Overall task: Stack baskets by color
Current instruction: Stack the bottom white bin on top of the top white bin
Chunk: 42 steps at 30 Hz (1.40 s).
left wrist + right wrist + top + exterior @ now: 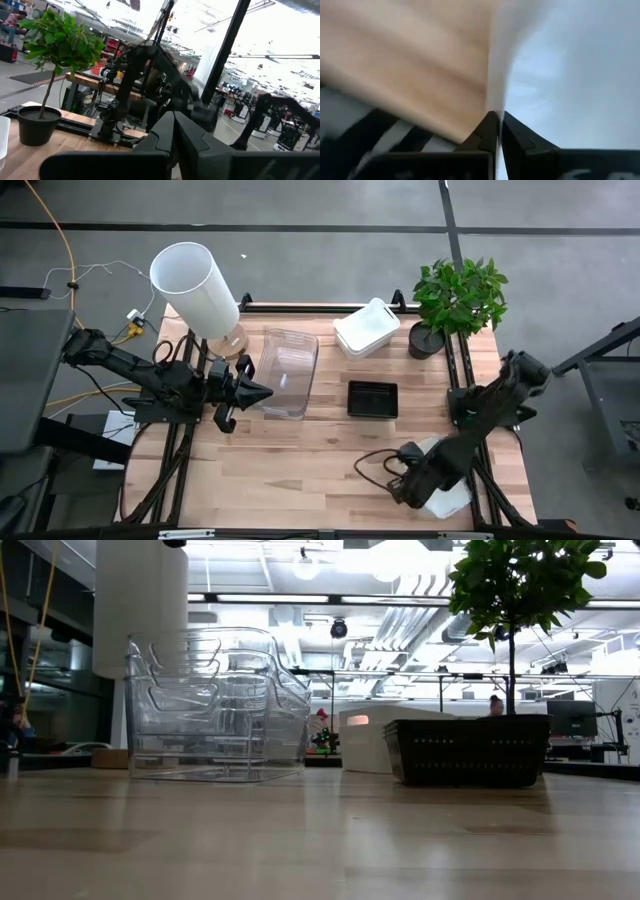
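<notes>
Looking down from the high view, you have the right gripper (pixel 418 480) low at the near right corner, its fingers pressed onto the rim of a white basket (pixel 447 497) that sits apart from the rest; this reads as a pick-up so it can join the other white basket (pixel 366 327) at the far side, beside the plant (pixel 456 302). The clear baskets (pixel 283 372) already sit nested at centre-left, and the black basket (pixel 372 399) lies alone at mid-table. Your left gripper (pixel 262 392), fingers pressed together and empty, waits just beside the clear stack, in front of the tall white cylinder (pixel 195 285).

From the low view, several clear rims (pixel 215 705) sit inside one another, confirming that stack; the black basket (pixel 470 752) stands to its right.

From the left wrist view, closed fingers (pixel 172 137) point across the table toward the right arm.

From the right wrist view, you see the thin white wall (pixel 496 75) pinched between the fingertips (pixel 490 131), a narrow hold that could slip on lifting.
</notes>
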Each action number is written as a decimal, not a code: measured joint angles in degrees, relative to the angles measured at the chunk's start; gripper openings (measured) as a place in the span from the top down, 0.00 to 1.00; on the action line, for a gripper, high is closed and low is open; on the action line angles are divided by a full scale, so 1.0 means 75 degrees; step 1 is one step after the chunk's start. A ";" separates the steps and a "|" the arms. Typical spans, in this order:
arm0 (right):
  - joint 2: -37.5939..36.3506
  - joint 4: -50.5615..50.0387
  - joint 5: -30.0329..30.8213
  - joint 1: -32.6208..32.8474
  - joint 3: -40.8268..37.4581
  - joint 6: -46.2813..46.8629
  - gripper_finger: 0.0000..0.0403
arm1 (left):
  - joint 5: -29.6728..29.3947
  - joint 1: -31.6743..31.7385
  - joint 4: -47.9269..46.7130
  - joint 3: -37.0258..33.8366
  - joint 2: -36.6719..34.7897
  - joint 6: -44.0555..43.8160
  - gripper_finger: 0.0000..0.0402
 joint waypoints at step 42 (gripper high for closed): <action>0.1177 -0.3716 0.3682 -0.8812 0.4150 -2.2573 1.00 | -0.1034 0.0000 0.0109 0.0003 -0.0609 0.0262 1.00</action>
